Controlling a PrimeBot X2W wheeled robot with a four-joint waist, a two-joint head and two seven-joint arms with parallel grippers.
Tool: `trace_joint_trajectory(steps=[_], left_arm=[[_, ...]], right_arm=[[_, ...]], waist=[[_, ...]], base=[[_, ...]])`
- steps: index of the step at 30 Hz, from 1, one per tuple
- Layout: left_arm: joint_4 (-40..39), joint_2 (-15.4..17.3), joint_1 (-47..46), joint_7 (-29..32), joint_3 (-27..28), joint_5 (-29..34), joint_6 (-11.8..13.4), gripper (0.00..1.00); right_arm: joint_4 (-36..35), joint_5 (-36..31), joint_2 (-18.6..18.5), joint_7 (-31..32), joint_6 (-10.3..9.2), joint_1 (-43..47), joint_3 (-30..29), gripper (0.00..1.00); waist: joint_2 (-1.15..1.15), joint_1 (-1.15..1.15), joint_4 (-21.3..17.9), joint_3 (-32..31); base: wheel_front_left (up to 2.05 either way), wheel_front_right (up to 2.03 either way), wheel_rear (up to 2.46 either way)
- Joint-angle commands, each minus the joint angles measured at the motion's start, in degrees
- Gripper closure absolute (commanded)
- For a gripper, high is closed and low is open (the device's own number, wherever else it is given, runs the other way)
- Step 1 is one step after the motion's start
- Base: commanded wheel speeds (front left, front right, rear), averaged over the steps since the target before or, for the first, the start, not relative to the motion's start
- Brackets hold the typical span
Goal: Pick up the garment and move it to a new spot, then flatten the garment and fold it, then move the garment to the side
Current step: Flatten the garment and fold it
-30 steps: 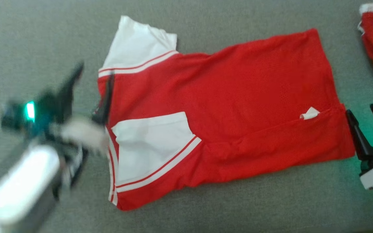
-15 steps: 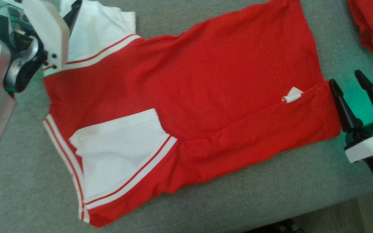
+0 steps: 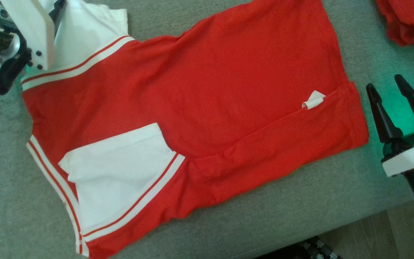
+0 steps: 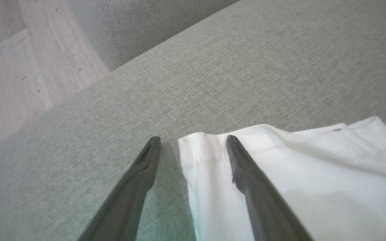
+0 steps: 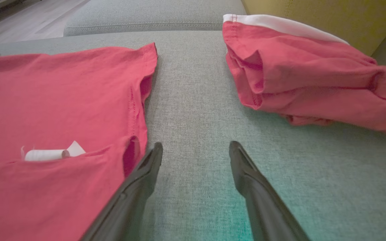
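Observation:
The garment (image 3: 228, 90) is a red shirt with white sleeves, spread flat across the grey cushion (image 3: 300, 216), its lower side folded over the body. My left gripper (image 4: 193, 140) is open at the far white sleeve (image 4: 297, 167). One finger is over the sleeve's edge and the other over bare cushion. Its white wrist housing (image 3: 31, 32) sits at the top left of the head view. My right gripper (image 3: 401, 104) stands open over the cushion just off the shirt's hem (image 5: 136, 110), holding nothing. A small white label (image 3: 313, 100) curls up near that hem.
A second red garment (image 3: 408, 21) lies bunched at the far right, close beyond my right gripper (image 5: 196, 147). The cushion's front edge (image 3: 336, 223) drops to wooden floor (image 3: 390, 237). Floor (image 4: 12, 67) also lies past the cushion's far left edge.
The head camera has shifted, sliding the whole picture. My left arm has gone from beside the shirt's collar edge to the far white sleeve. The right gripper stays by the hem.

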Motion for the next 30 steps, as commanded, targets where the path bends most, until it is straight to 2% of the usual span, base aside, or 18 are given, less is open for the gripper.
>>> trace_joint_trajectory(steps=[1,3,4,5,8,12,17,25,30], left_arm=[[-1.0,2.6,-0.8,0.9,2.4,-0.2,0.3,0.07],[-1.5,2.9,-0.8,1.4,2.4,-0.3,0.5,0.17],[-1.8,3.0,-0.8,1.6,2.3,-0.3,0.6,0.33],[-2.0,3.1,-0.8,1.6,2.3,-0.2,0.7,0.55],[-2.6,3.1,-0.8,1.3,2.4,-0.5,0.6,1.0],[-3.4,3.1,-1.0,0.5,2.2,-0.4,0.1,1.0],[-4.6,3.7,-3.4,-3.6,1.9,2.3,-0.8,1.0],[-3.7,1.7,-7.0,-5.8,0.6,4.0,-1.9,1.0],[-2.8,0.0,-8.5,-6.7,-0.5,4.7,-2.5,1.0]], right_arm=[[-0.8,-0.5,-1.8,-0.4,-0.05,0.8,-0.1,0.0],[-0.8,-0.8,-1.9,-0.4,-0.05,0.7,-0.1,0.0],[-0.9,-0.9,-1.9,-0.4,-0.05,0.6,-0.2,0.0],[-0.9,-1.0,-1.9,-0.4,-0.05,0.4,-0.2,0.0],[-1.0,-1.1,-1.8,-0.4,-0.05,0.0,-0.1,0.0],[-1.5,-1.0,-2.0,-0.4,-0.05,-1.5,-0.5,0.0],[-1.4,-0.1,-3.1,-0.4,-0.05,-6.8,0.8,0.0],[5.7,5.5,-4.8,8.7,-0.05,-24.8,12.8,0.0],[11.0,9.9,-5.8,12.1,-0.05,-33.9,21.0,0.0]], waist=[[0.0,0.0,0.2,-0.1],[0.0,0.0,0.5,-0.2],[0.0,0.0,0.6,-0.2],[0.0,0.0,0.7,-0.2],[0.0,0.0,0.9,0.0],[0.0,0.0,1.0,0.5],[0.0,0.0,1.3,1.1],[0.0,0.0,3.2,1.9],[0.0,0.0,5.2,2.7]], base=[[0.0,0.0,0.0],[0.0,0.0,0.0],[0.0,0.0,0.0],[0.0,0.0,0.0],[0.0,0.0,0.0],[0.0,0.0,0.0],[0.0,0.0,0.0],[0.0,0.0,0.0],[0.0,0.0,0.0]])
